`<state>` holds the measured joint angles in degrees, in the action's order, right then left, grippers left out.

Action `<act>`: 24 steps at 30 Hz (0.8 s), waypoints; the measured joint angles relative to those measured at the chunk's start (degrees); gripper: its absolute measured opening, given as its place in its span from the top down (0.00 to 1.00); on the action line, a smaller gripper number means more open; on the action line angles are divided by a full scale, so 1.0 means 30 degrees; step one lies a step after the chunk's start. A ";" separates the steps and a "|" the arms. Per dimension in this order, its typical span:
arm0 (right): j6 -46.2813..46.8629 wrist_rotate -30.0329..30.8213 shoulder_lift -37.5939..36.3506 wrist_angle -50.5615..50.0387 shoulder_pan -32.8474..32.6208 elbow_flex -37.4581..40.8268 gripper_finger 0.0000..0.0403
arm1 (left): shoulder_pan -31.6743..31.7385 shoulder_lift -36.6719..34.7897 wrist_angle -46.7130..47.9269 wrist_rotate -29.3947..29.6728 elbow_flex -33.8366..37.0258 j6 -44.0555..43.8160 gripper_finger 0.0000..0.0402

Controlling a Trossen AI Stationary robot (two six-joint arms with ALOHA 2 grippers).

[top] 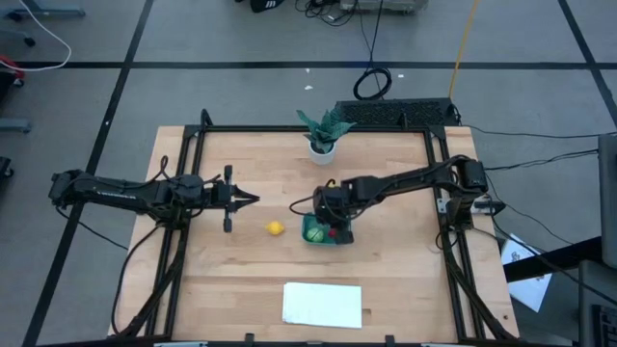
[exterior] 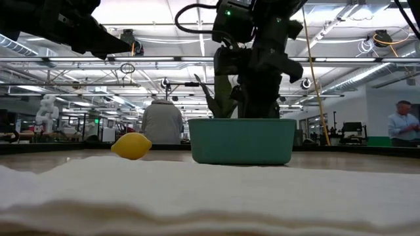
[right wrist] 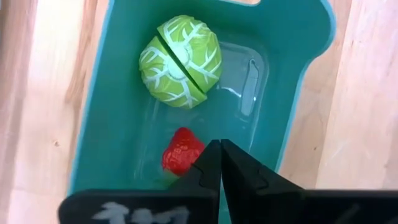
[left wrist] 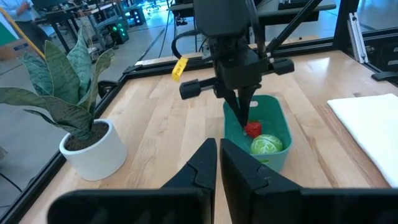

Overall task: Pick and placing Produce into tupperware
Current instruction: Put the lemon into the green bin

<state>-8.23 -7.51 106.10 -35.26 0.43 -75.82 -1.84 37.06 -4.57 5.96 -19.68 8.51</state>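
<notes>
Looking straight down: right gripper (top: 333, 228) over the teal tub (top: 310, 238), jaws pressed together on nothing, green piece (top: 315, 231) and red piece (top: 333, 232) already inside. Lemon (top: 276, 228) alone on the wood, just beside the tub and between it and the left gripper (top: 253, 200), also closed and empty, well back from the tub. Best lifted straight up clear of the rim before swinging toward the lemon, probably, so the tub is not dragged.

From table height: lemon (exterior: 131, 145) beside the tub (exterior: 241, 141), not touching; contents hidden by the near wall.

From the left wrist: red piece (left wrist: 252, 129) right under the right gripper's tips (left wrist: 243, 117), green piece (left wrist: 267, 146) next to it, potted plant (left wrist: 93, 149) well apart.

From the right wrist: fingers (right wrist: 209, 169) shut, tips beside the red piece (right wrist: 180, 151), not gripping it; green piece (right wrist: 181, 61) farther along the tub floor (right wrist: 249, 81).
</notes>
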 joint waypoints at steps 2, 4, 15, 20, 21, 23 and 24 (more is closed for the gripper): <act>-0.0051 0.0000 -0.0008 -0.0870 0.0000 -0.0590 1.00 | 0.0005 0.0000 0.0005 0.0000 0.0000 0.0000 0.94; -0.0086 -0.0007 -0.0022 -0.1768 0.0000 -0.1236 1.00 | 0.0002 0.0000 0.0009 0.0000 0.0000 0.0000 0.94; -0.0487 -0.0022 -0.0572 -0.5008 -0.0172 -0.4229 1.00 | -0.0001 0.0000 0.0016 -0.0004 0.0000 0.0000 0.94; -0.0120 -0.0007 -0.2347 -0.4835 -0.0132 -0.4246 1.00 | 0.0005 0.0000 0.0056 -0.0007 0.0000 -0.0016 0.94; -0.0042 -0.0015 -0.2760 -0.4681 -0.0131 -0.4246 1.00 | 0.0005 0.0000 0.0049 0.0000 0.0000 -0.0022 0.94; 0.0130 0.0000 -0.3537 -0.4282 -0.0131 -0.4246 1.00 | 0.0003 0.0000 0.0049 -0.0007 0.0000 -0.0022 0.94; 0.0188 0.0005 -0.3890 -0.4166 -0.0131 -0.4246 1.00 | 0.0006 0.0000 0.0049 -0.0007 0.0000 -0.0029 0.94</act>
<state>-7.67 -7.49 94.44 -47.76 0.03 -88.55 -1.83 37.06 -4.43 5.93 -19.68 8.43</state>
